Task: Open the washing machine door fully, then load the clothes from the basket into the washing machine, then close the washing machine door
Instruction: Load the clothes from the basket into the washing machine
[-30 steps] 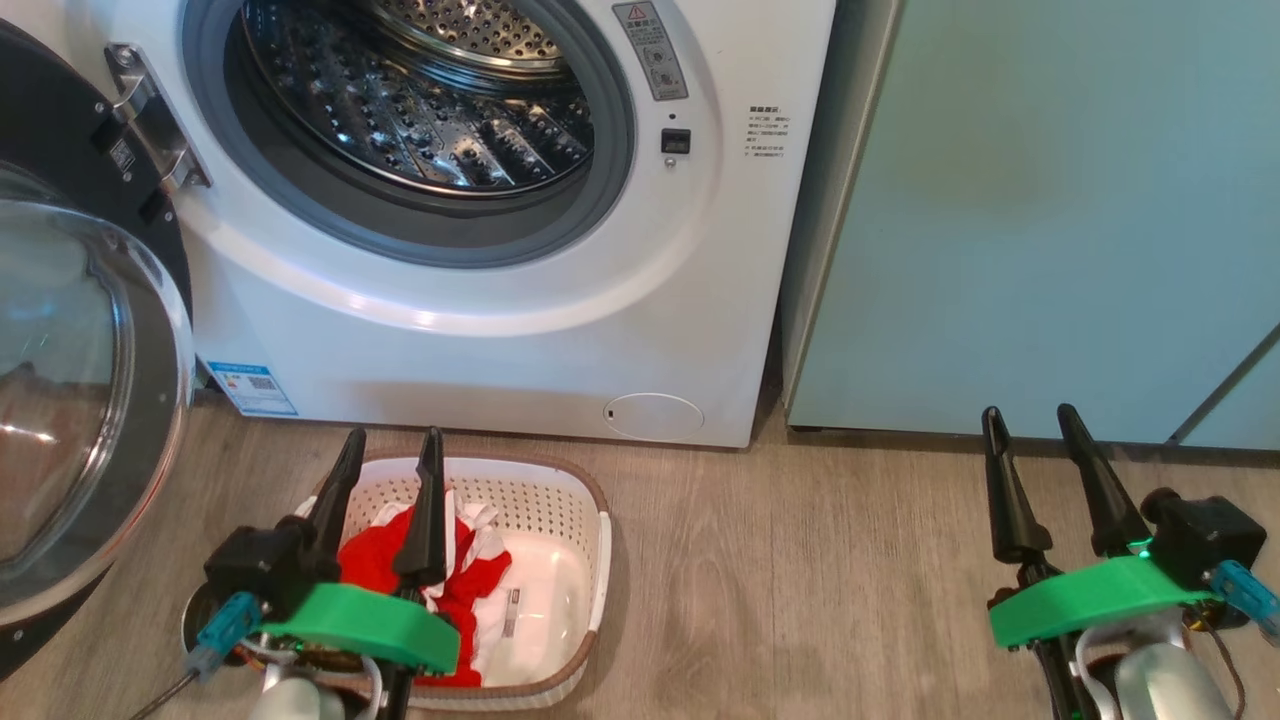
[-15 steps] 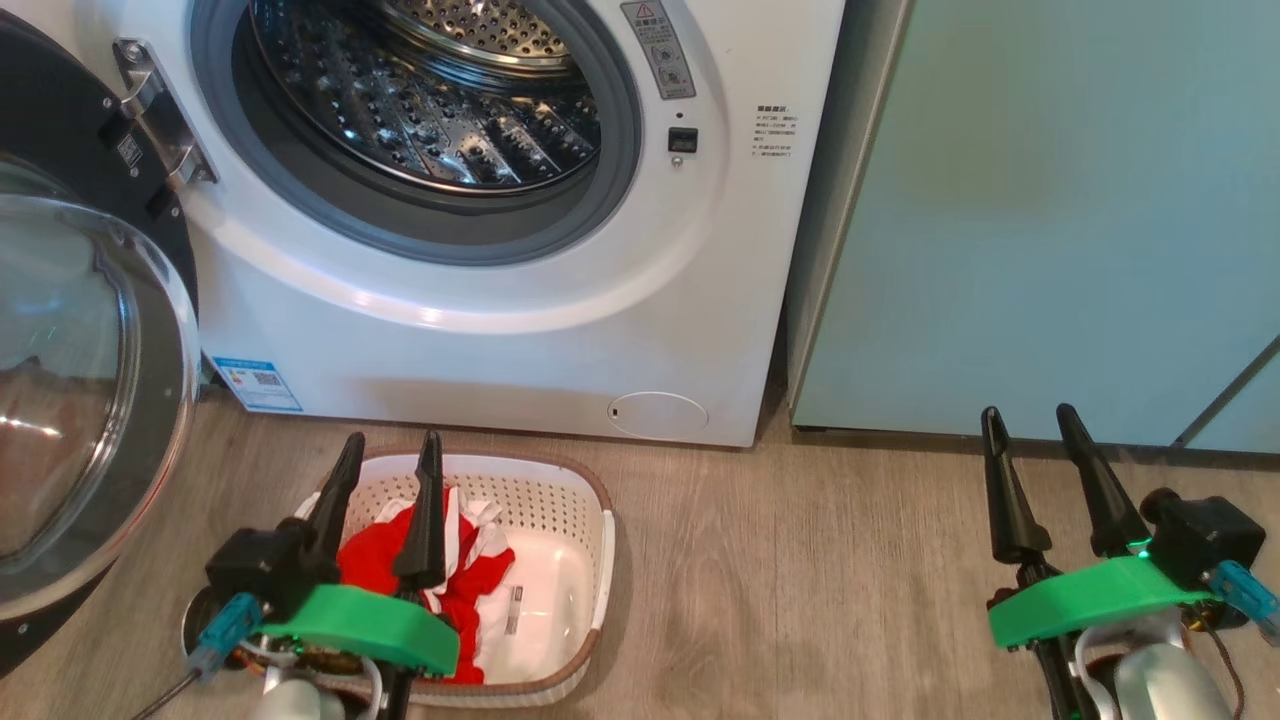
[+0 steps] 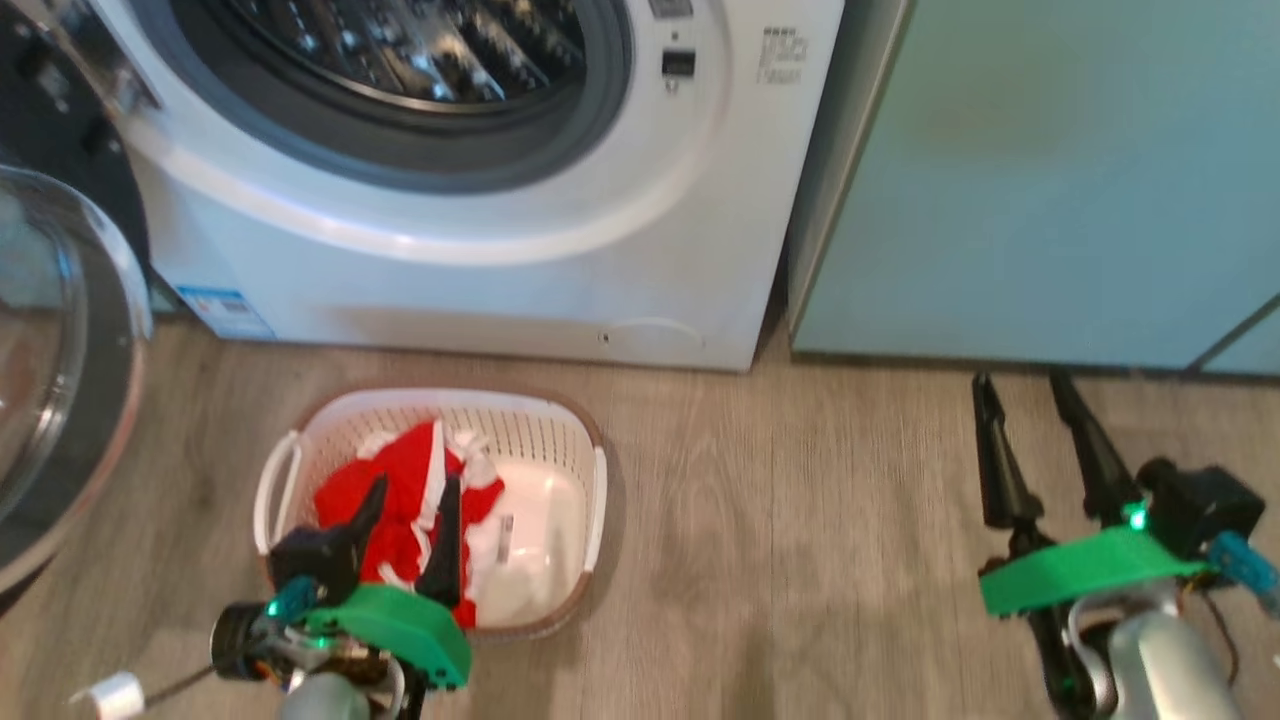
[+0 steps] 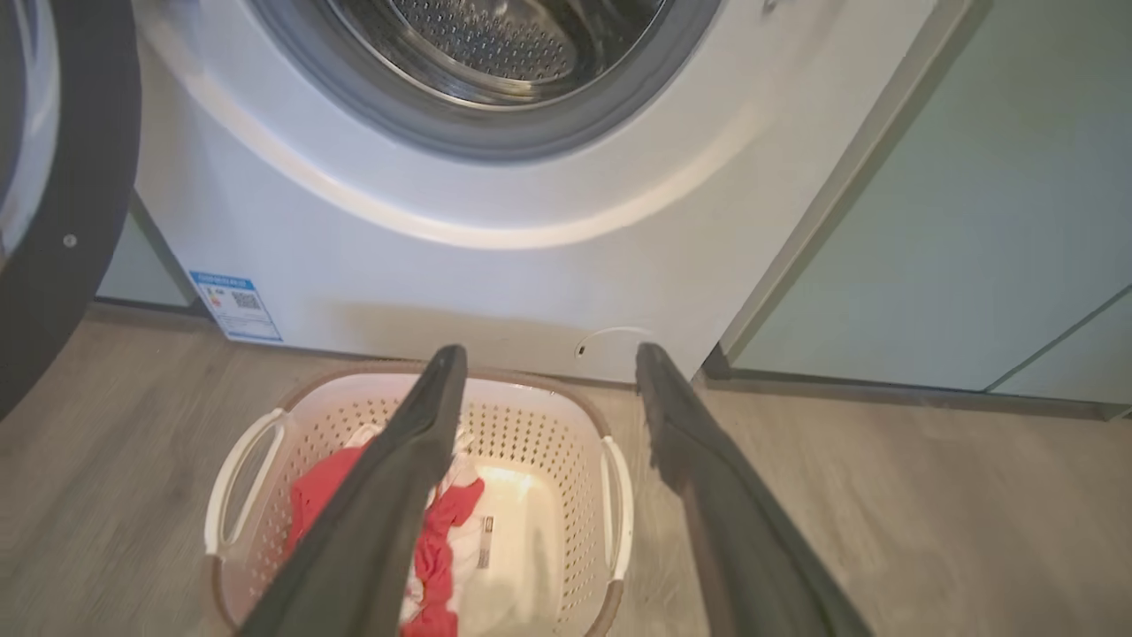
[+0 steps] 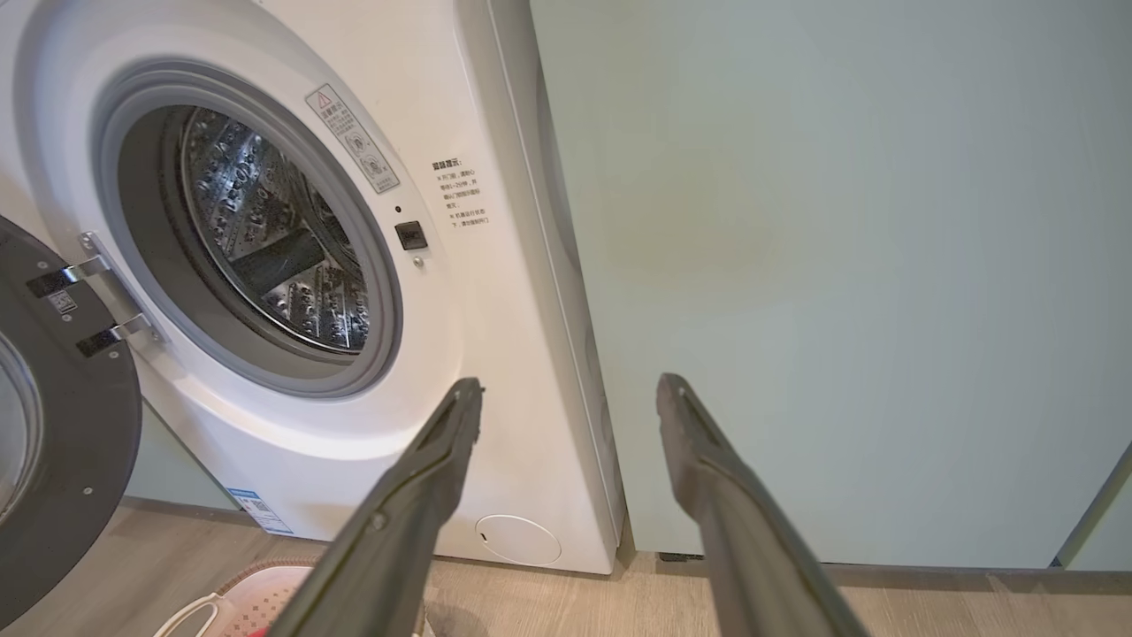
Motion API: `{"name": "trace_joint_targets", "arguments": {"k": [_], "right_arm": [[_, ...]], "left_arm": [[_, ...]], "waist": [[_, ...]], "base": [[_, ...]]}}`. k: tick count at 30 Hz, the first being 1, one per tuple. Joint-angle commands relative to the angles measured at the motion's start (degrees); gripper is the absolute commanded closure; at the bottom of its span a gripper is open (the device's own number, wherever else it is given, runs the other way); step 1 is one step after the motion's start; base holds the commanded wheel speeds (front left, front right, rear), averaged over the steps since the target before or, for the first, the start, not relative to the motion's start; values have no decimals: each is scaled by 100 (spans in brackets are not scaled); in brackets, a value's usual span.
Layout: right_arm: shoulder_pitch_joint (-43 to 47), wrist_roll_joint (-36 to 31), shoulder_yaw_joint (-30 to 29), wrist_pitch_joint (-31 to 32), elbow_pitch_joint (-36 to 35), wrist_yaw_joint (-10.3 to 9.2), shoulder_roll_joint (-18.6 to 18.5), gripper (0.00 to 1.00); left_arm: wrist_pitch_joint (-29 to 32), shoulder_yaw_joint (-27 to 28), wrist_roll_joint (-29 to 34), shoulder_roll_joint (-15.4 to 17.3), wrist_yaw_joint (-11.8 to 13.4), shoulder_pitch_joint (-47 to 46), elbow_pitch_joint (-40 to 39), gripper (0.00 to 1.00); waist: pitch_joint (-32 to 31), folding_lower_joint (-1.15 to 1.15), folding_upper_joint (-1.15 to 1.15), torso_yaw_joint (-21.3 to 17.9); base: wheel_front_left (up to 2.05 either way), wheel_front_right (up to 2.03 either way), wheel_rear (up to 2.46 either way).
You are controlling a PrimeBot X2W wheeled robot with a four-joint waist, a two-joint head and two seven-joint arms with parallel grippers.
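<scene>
The cream basket [image 3: 528,432] stands on the floor in front of the white washing machine [image 3: 450,290]. The red and white clothes [image 3: 405,465] lie bunched in its left half. My left gripper [image 3: 415,490] hangs open just over that bundle, nothing between its fingers. The left wrist view shows the same basket [image 4: 539,433] and clothes [image 4: 447,522] below the open left gripper [image 4: 550,354]. The washing machine door [image 3: 50,340] stands swung open at the left. My right gripper [image 3: 1020,385] is open and empty at the right, over bare floor.
Pale teal cabinets [image 3: 1040,170] stand against the machine's right side. The steel drum [image 5: 265,239] shows through the open port, and the open door [image 5: 71,442] juts out left of it. Wood-look floor [image 3: 780,540] lies between basket and right arm.
The head camera has tilted down, so the machine sits higher in the picture. My left gripper has dropped lower over the clothes in the basket. The right gripper stays open in place.
</scene>
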Motion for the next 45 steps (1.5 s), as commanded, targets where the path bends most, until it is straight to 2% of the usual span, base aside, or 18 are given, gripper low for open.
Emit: {"name": "trace_joint_targets", "arguments": {"k": [1,8,18,24,33,45], "right_arm": [[-334,-57,131,-54,-246,0,-19,0],[-629,-102,243,-54,-341,0,-19,0],[-978,-128,408,-54,-521,0,-19,0],[-1120,-21,528,-54,-583,0,-19,0],[-1286,148,633,-54,-686,0,-19,0],[-1490,326,772,-54,-831,0,-19,0]], "left_arm": [[-29,177,81,47,12,-358,-6,0],[-29,275,502,209,-66,-1190,1441,0],[-29,307,855,802,-129,-2711,3566,0],[-29,270,943,1164,-49,-3451,4600,0],[246,181,1007,1583,17,-4168,5160,0],[918,129,987,2064,263,-4685,5305,0]], "waist": [[414,0,0,-104],[1338,0,0,-332],[2517,0,0,-726],[3088,0,0,-965],[3749,0,0,-1207],[4420,0,0,-1451]], "base": [[0,0,0],[0,0,0],[0,0,0],[0,0,0],[0,0,0],[0,0,0]]}}
